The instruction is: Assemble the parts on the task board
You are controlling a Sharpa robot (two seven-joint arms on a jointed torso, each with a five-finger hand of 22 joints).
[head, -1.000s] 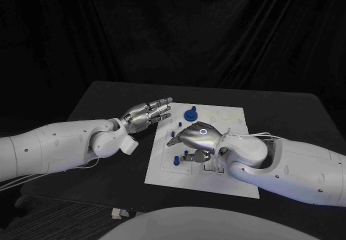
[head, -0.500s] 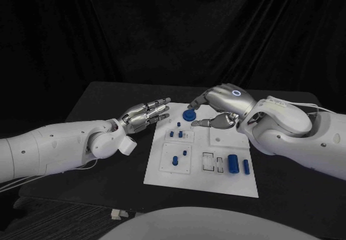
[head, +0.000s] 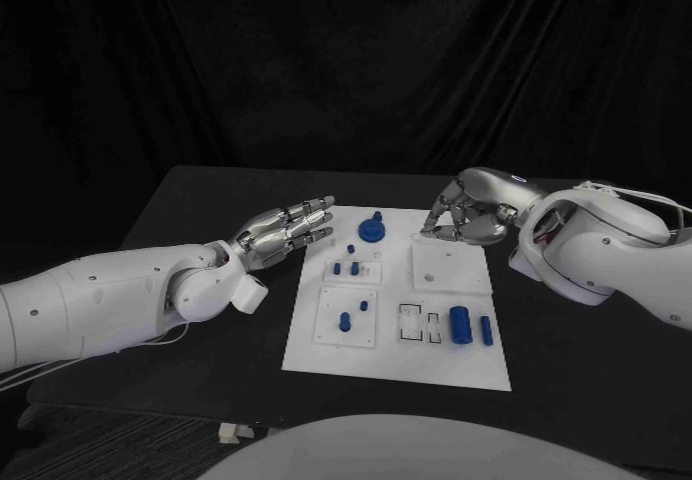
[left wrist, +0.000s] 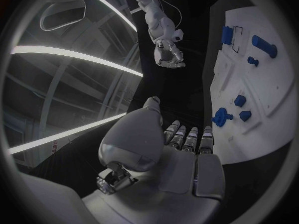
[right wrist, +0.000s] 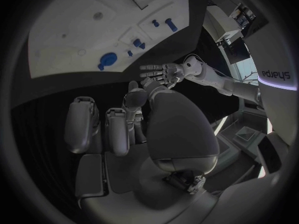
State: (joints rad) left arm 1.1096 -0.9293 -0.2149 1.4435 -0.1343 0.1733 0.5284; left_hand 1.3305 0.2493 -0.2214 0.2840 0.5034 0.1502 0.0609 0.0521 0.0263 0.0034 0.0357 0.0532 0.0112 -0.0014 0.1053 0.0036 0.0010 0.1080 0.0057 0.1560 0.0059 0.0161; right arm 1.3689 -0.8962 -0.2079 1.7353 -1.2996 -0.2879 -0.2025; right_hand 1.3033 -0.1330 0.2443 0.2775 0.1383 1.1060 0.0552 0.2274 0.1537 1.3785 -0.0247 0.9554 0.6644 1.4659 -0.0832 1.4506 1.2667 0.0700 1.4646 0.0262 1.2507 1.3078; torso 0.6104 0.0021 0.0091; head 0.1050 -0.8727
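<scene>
Lengthwise, the task board [head: 433,372] runs away from the robot; left robot hand [head: 286,229] spread, right robot hand [head: 469,215] curled empty.

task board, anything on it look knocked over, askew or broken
Nothing stands out. The task board lies flat, and the blue parts, such as the round knob and the large cylinder, sit tidily on it. Neither robot hand touches anything on it.

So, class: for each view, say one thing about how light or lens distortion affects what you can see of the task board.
Head view: the white task board stands bright against the black table and dark backdrop, its edges straight. Left wrist view: the fisheye lens bends the board's edge, and long bright light strips arc behind the left hand. Right wrist view: the board curves likewise, dimly lit, beyond the right hand.
</scene>
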